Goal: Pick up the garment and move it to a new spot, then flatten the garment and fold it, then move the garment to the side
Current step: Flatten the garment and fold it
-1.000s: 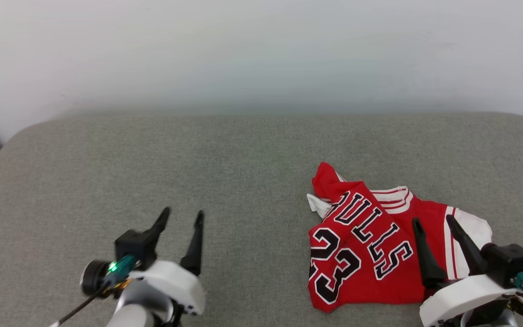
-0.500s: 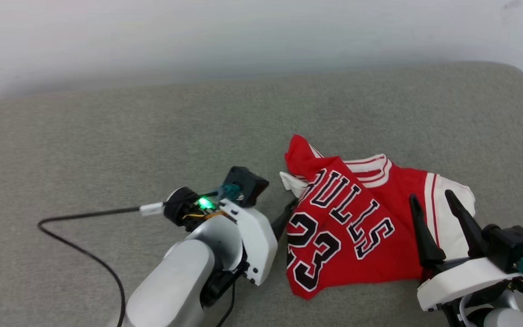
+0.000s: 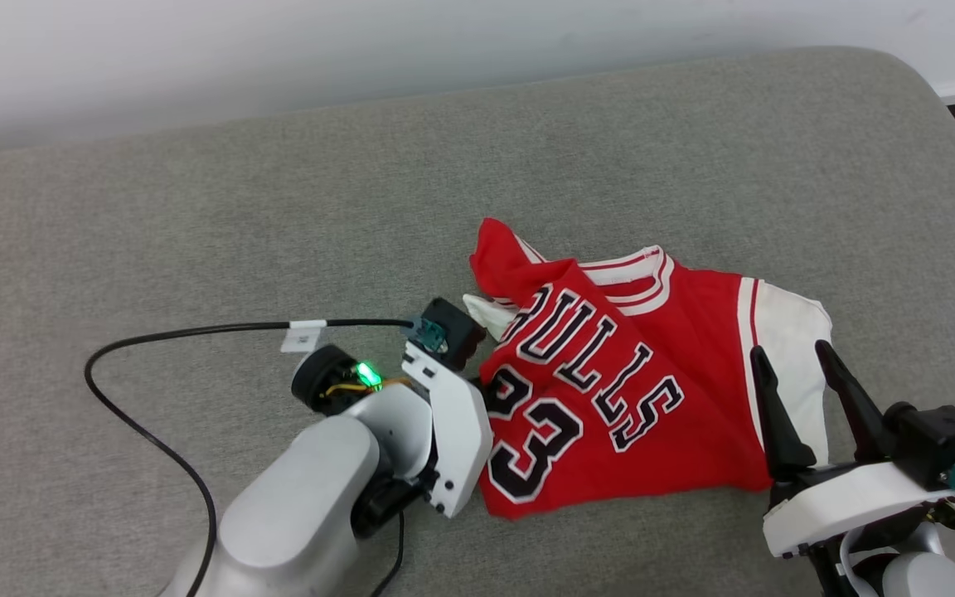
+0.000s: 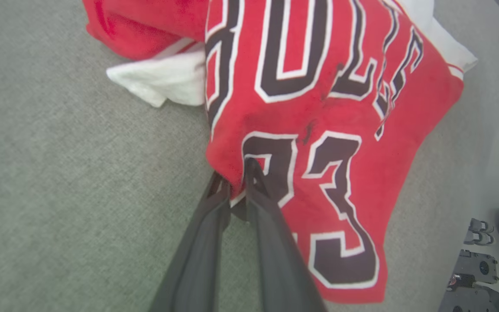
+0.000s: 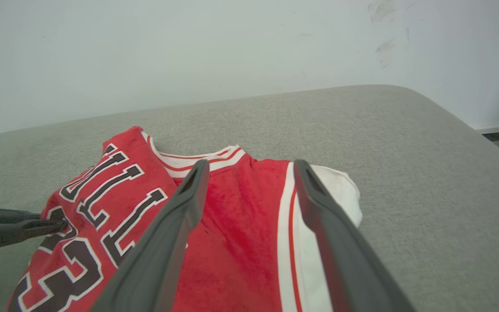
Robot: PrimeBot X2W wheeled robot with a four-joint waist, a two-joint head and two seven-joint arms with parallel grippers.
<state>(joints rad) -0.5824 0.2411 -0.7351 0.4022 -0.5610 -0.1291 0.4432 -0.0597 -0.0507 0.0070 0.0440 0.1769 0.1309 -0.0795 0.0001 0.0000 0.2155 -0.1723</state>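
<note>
Before me stretches a grey fabric-covered pad (image 3: 196, 207) with rounded corners. A crumpled red jersey (image 3: 610, 390), its "BULLS 23" lettering facing up, lies on the pad's right half, and a black cable (image 3: 138, 423) loops across its left.

It looks like a bare test room: a grey, fabric-covered padded surface (image 3: 196, 207) with rounded corners stands against a plain white wall (image 5: 189, 43) with scuff marks.

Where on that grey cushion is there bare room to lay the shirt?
The widest bare stretch of the cushion lies between the wall and the black cable, left of the garment. Another runs behind the garment to the right corner. Crowded: the front, where the left tool pinches the garment and the right tool hangs open over it.
</note>
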